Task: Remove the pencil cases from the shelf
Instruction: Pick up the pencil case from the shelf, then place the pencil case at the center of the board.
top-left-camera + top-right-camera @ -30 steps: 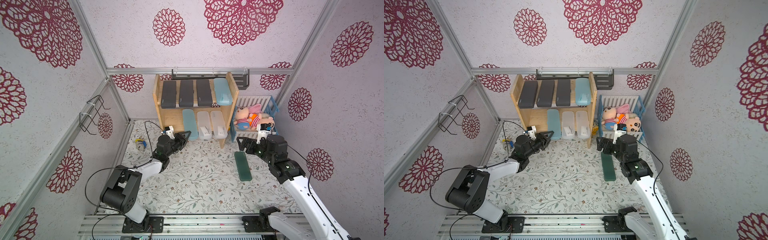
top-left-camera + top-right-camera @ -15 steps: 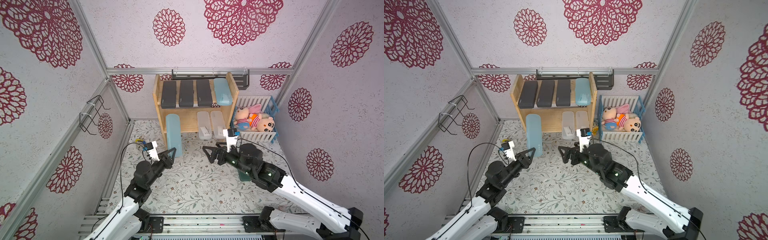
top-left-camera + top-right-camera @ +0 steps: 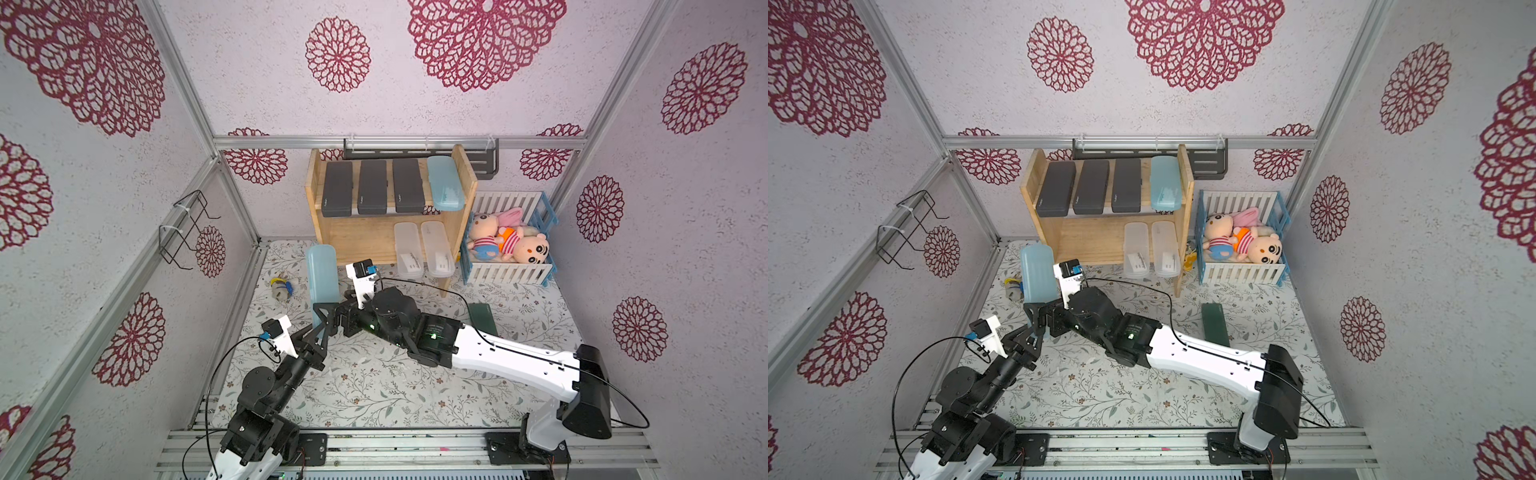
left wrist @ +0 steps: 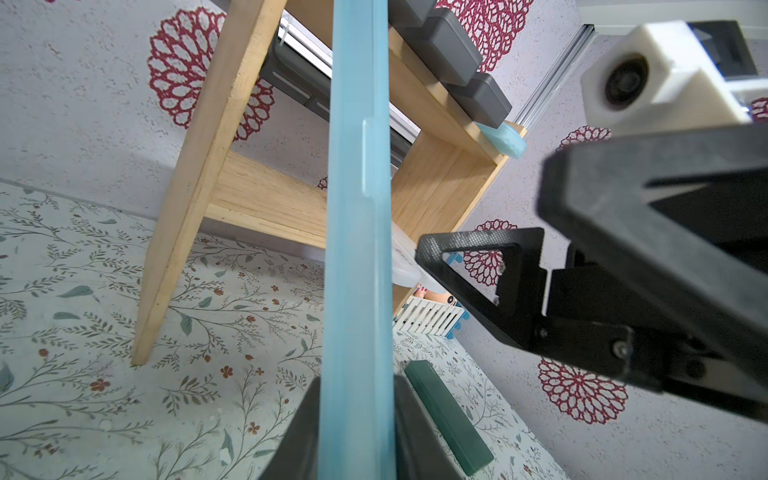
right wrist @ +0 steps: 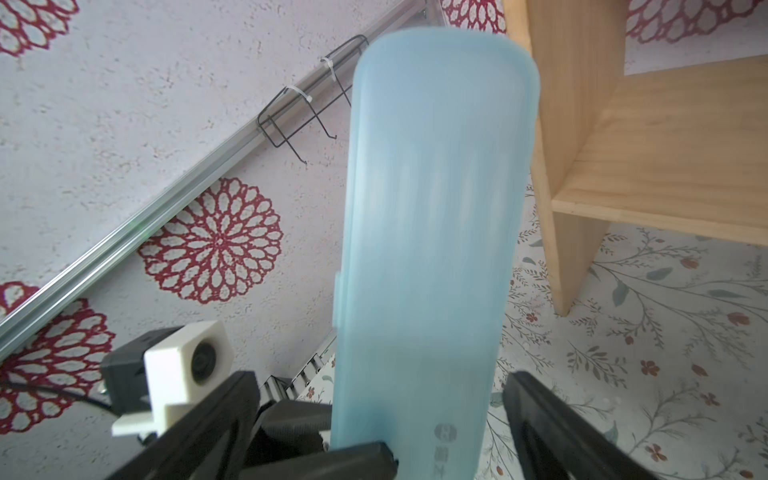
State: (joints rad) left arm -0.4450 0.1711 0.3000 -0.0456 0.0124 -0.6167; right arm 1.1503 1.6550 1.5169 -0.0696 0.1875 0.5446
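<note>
Lower left of centre in both top views, the light blue pencil case (image 3: 321, 272) is held upright, off the shelf (image 3: 467, 183), its bottom end clamped in the left end effector (image 4: 357, 440). The right end effector (image 5: 380, 380) is spread wide around it, nothing gripped yet. Risk-wise: a tall case pinched that low could be levered loose or twisted if bumped by a closing jaw. The gaps either side of it are best shown in the right wrist view. The six cases (image 3: 372, 187) on the shelf can only be counted from a top view, with the dark green case (image 3: 482, 318) lying on the table (image 3: 374, 386) further right.
</note>
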